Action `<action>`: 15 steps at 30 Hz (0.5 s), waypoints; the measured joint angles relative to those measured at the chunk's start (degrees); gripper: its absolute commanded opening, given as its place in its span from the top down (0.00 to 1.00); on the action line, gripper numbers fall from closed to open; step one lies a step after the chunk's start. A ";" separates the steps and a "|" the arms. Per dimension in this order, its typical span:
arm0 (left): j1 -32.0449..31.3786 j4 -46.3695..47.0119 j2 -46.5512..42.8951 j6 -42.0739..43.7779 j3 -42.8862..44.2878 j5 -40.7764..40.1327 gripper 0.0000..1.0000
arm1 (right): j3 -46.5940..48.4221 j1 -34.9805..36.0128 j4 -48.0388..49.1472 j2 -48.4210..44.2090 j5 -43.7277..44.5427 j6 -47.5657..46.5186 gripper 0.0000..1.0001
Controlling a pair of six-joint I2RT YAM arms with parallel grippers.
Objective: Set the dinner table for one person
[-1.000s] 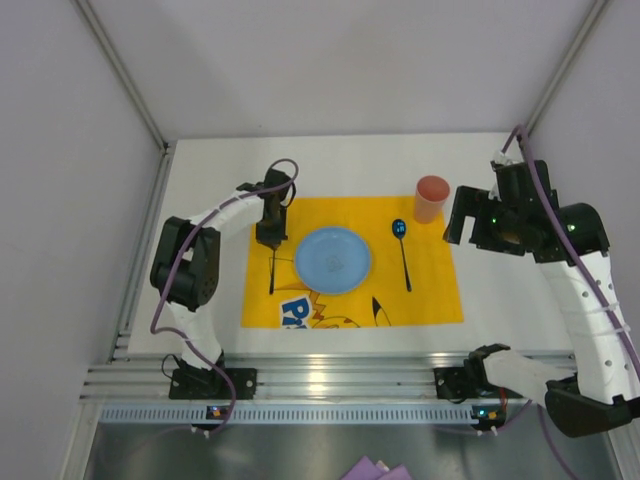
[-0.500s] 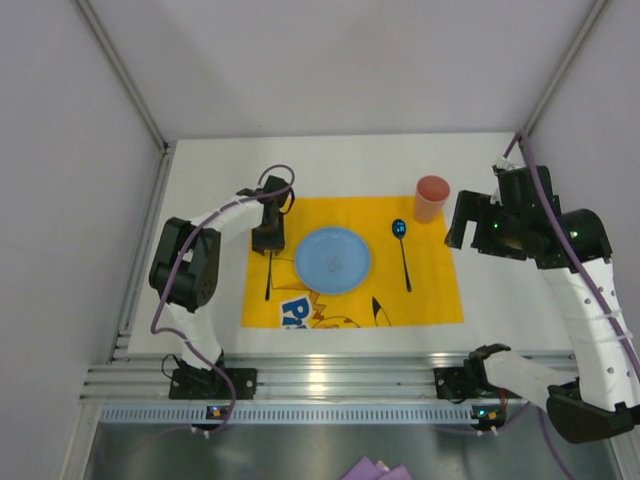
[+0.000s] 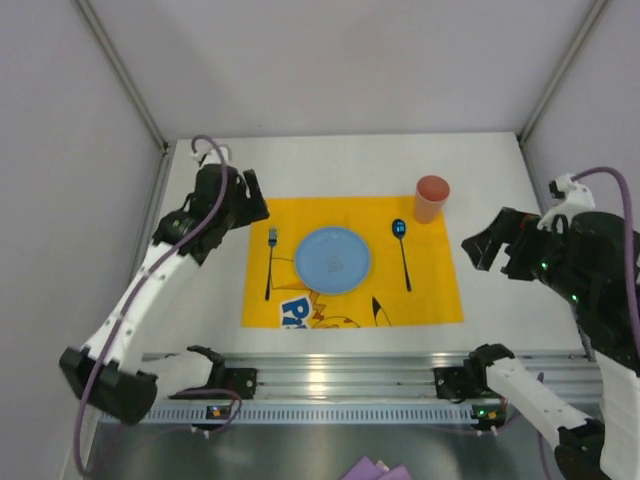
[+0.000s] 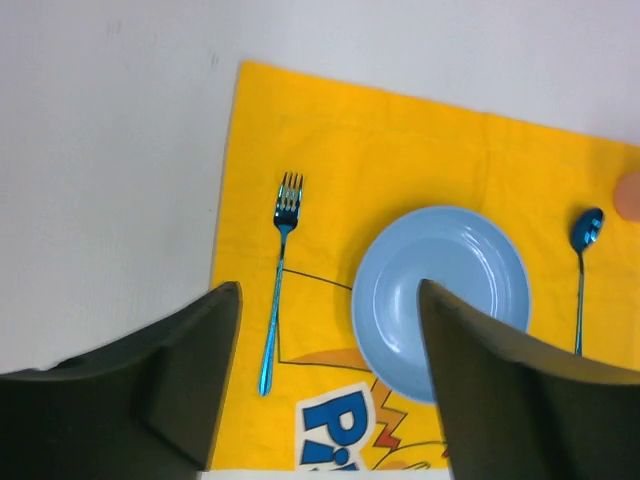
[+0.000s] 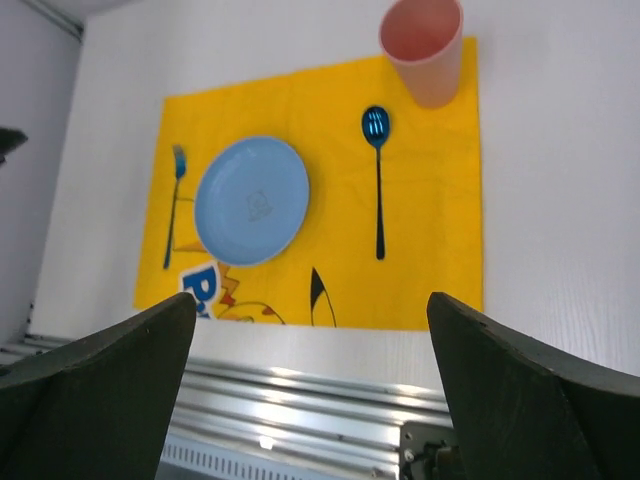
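The white dinner table (image 3: 350, 160) carries a yellow printed cloth (image 3: 430, 290). A blue plate (image 3: 333, 260) lies at the cloth's middle, with a blue fork (image 3: 270, 262) to its left and a dark blue spoon (image 3: 403, 255) to its right. A pink cup (image 3: 431, 198) stands upright at the cloth's far right corner. My left gripper (image 3: 250, 200) hangs open and empty above the cloth's far left corner; in its wrist view (image 4: 330, 290) the fork (image 4: 279, 290) and plate (image 4: 440, 300) lie below. My right gripper (image 3: 480, 250) is open and empty, right of the cloth, looking at the cup (image 5: 425, 45) and spoon (image 5: 378, 180).
An aluminium rail (image 3: 330, 375) runs along the table's near edge, holding both arm bases. Slanted frame posts (image 3: 120, 70) and grey walls close in the left, right and far sides. Bare white table (image 5: 560, 200) lies right of the cloth.
My left gripper opened and let go of the fork, which now lies left of the plate, then rose and drew back to the left. My right arm pulled back toward the near right.
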 measured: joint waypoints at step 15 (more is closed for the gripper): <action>-0.44 12.44 -40.83 9.11 -29.79 -5.46 0.01 | -27.17 0.00 8.98 -31.52 -3.17 13.64 0.00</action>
